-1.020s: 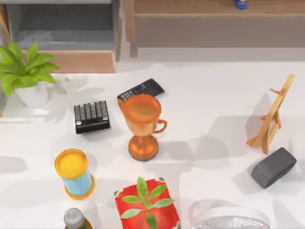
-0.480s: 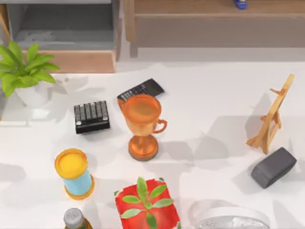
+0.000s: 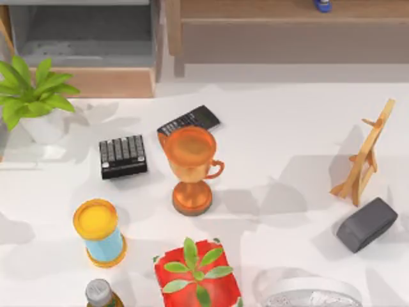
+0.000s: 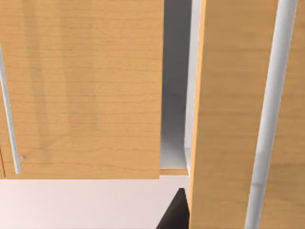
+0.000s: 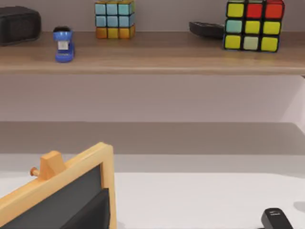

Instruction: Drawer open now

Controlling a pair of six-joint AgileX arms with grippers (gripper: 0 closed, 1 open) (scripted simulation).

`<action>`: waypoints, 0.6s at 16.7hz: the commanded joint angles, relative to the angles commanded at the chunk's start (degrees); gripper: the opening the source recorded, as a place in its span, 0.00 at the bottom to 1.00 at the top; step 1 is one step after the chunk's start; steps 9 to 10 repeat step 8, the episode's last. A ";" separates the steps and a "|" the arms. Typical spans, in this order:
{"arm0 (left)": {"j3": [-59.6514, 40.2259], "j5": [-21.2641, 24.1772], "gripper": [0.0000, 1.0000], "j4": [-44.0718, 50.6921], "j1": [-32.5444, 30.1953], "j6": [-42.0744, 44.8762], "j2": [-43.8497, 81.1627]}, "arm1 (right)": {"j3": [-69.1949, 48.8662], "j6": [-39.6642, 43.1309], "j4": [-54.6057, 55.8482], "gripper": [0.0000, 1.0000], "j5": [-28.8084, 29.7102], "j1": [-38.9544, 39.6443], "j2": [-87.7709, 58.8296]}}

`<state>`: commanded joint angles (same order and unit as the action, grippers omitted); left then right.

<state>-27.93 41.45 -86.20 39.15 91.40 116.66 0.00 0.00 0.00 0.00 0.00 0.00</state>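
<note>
The drawer (image 3: pixel 86 48) sits at the far left of the bench (image 3: pixel 287 128), pulled out toward the near side, its grey floor and walls open to the top view and its light tan wooden front panel forming the near edge. In the left wrist view, tan wooden panels (image 4: pixel 81 86) with pale vertical bars stand close to the camera, a grey gap between them. Whether the fingers of either arm are wide, narrow or holding anything, I cannot tell.

Just beside the drawer's near left corner stands a potted plant (image 3: pixel 32 96) in a white pot. To its right lies a black keypad (image 3: pixel 123 156), and near that a black calculator (image 3: pixel 188 120), partly behind the bowl of an orange trophy cup (image 3: pixel 192 167) at the bench's middle. Nearer, on the left, stands a blue cylinder with a yellow top (image 3: pixel 99 231), with a grey-capped bottle (image 3: pixel 100 293) at the near edge. To its right is a red box holding a green plant (image 3: pixel 197 275), then a white round object (image 3: pixel 313 293), cut by the near edge.

On the right side stands a small wooden easel (image 3: pixel 364 157), with a dark grey block (image 3: pixel 367 224) just near of it. In the right wrist view, a wooden shelf (image 5: pixel 152 59) carries a blue stapler (image 5: pixel 63 44) and 2 coloured cubes (image 5: pixel 114 18).
</note>
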 joint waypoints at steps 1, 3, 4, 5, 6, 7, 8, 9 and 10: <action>0.00 0.00 0.90 0.00 0.00 0.00 0.00 | 0.00 0.00 0.00 1.00 0.00 0.00 0.00; 0.00 0.00 1.00 0.00 0.00 0.00 0.00 | 0.00 0.00 0.00 1.00 0.00 0.00 0.00; 0.00 0.00 1.00 0.00 0.00 0.00 0.00 | 0.00 0.00 0.00 1.00 0.00 0.00 0.00; 0.00 0.00 1.00 0.00 0.00 0.00 0.00 | 0.00 0.00 0.00 1.00 0.00 0.00 0.00; 0.00 0.00 1.00 0.00 0.00 0.00 0.00 | 0.00 0.00 0.00 1.00 0.00 0.00 0.00; 0.00 0.00 1.00 0.00 0.00 0.00 0.00 | 0.00 0.00 0.00 1.00 0.00 0.00 0.00; 0.00 0.00 1.00 0.00 0.00 0.00 0.00 | 0.00 0.00 0.00 1.00 0.00 0.00 0.00; 0.00 0.00 1.00 0.00 0.00 0.00 0.00 | 0.00 0.00 0.00 1.00 0.00 0.00 0.00; 0.00 0.00 1.00 0.00 0.00 0.00 0.00 | 0.00 0.00 0.00 1.00 0.00 0.00 0.00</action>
